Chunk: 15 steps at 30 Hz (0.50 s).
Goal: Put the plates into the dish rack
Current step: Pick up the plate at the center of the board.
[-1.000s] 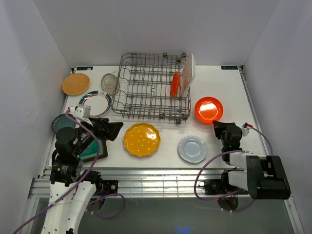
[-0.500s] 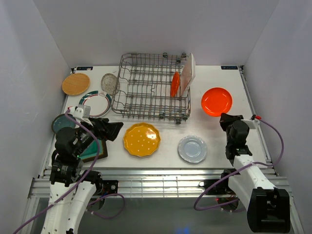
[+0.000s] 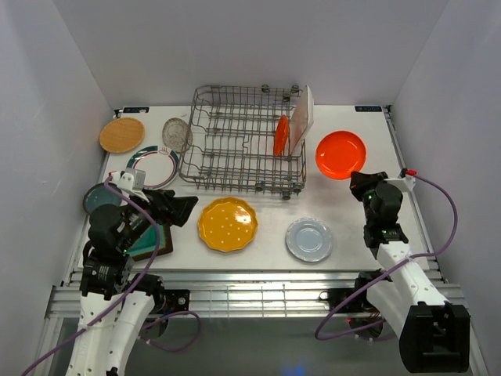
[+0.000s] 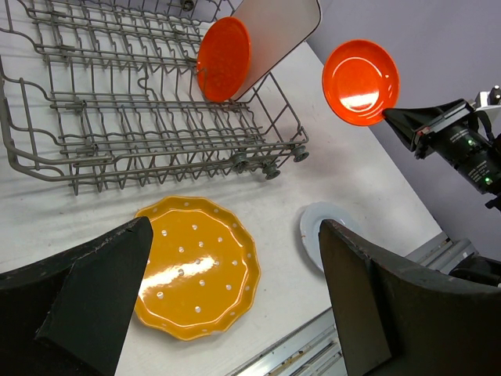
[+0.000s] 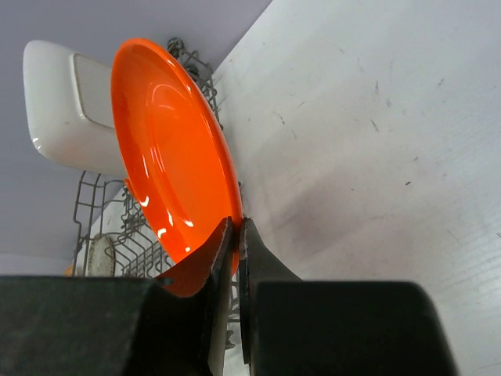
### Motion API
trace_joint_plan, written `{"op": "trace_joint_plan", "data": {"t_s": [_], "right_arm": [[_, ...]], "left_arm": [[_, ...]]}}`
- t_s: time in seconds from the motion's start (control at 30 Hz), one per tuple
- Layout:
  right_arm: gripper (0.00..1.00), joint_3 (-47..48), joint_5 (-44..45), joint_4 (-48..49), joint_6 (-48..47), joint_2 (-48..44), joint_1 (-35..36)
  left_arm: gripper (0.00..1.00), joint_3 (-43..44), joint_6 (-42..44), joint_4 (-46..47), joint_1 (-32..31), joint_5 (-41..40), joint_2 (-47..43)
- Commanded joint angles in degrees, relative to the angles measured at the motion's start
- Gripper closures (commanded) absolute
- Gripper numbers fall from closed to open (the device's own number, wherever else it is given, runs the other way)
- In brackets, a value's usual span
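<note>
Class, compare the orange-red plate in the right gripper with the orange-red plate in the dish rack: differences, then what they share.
The held plate is pinched at its rim by the right gripper, right of the dish rack; the racked plate sits among its tines. From above the held plate shows its face; the racked plate stands on edge beside the white rectangular plate. Both are round, glossy orange-red.

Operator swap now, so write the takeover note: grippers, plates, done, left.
Right gripper: shut on the rim of the orange-red plate, held up right of the dish rack.
Left gripper: open, empty, just left of the yellow plate.
Done: small orange plate and white rectangular plate stand in the rack.
To do: the held plate, plus yellow, pale grey, wooden, glass, green-rimmed, dark teal, square teal on the table.
</note>
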Motion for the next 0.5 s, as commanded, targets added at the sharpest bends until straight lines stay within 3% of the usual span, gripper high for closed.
{"op": "trace_joint_plan", "data": {"t_s": [0.0, 0.47], "right_arm": [[0.92, 6.0, -1.1, 0.9, -3.9, 0.4, 1.8], [0.92, 21.1, 7.7, -4.0, -14.9, 8.4, 17.7]], "left_arm": [[0.02, -0.3, 0.2, 1.0, -0.2, 0.2, -0.3], [0.02, -0.3, 0.3, 1.0, -0.2, 0.5, -0.5]]}}
